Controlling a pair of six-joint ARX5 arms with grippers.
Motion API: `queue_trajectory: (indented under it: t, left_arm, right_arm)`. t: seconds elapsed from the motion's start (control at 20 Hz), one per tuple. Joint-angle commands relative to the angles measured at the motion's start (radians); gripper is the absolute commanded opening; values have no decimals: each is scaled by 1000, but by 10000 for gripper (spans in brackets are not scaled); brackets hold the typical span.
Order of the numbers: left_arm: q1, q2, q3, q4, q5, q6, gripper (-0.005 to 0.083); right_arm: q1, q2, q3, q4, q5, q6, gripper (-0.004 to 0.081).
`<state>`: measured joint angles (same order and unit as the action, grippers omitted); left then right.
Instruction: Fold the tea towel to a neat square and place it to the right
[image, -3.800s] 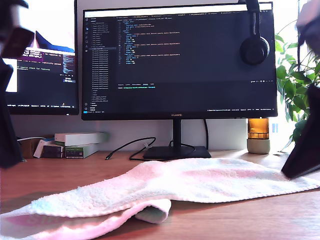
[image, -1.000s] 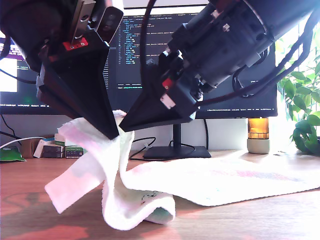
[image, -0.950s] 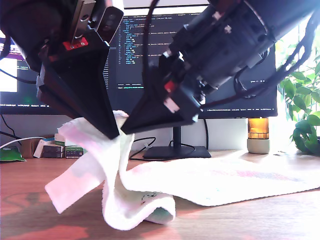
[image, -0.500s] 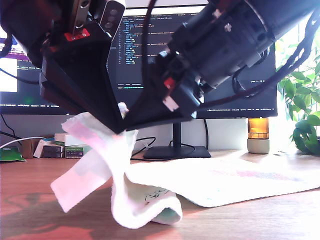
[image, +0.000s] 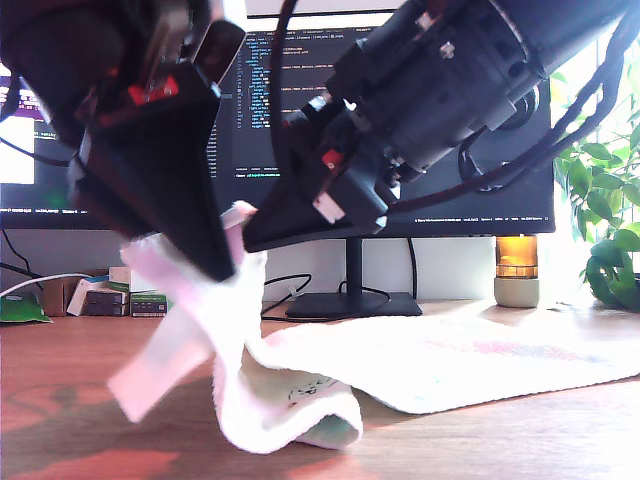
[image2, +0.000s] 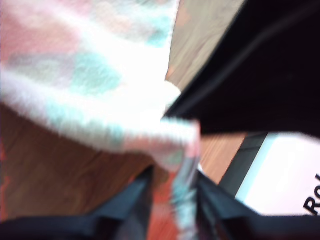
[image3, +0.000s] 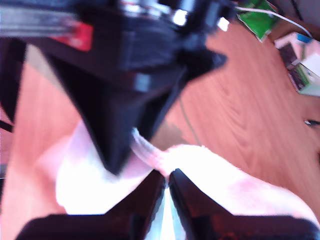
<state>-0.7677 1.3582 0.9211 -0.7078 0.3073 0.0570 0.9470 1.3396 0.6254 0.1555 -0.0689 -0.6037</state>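
I am pinching one raised end of the tea towel (image: 400, 360) in my first gripper (image2: 172, 187), jaws nearly closed on the cloth, while my second gripper (image3: 166, 187) is clamping the same bunched edge. The towel's long axis is running across the desk (image: 520, 440) toward the exterior view's right, lying flat there. The monitor (image: 300, 120) is standing behind, with a plant (image: 605, 200) far on the exterior view's right.

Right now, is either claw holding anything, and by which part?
Both hold the fluffy pink, white and mint checked tea towel: my first claw and my second claw each pinch its raised edge.
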Motion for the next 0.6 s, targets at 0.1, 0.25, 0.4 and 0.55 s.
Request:
queue_trajectory:
  t: [0.1,0.25,0.4,0.55]
  left_arm:
    - [23,-44,3,-20,-2,3,375]
    - [23,-97,3,-37,-14,3,375]
    - [23,-137,3,-43,-57,-6,375]
    - [16,-149,-27,-15,-76,-31,359]
  right_arm:
    - [-41,12,11,3,2,1,-11]
    - [-84,12,11,3,2,1,-11]
    - [-129,12,11,4,2,1,-11]
    - [-164,12,13,5,2,1,-11]
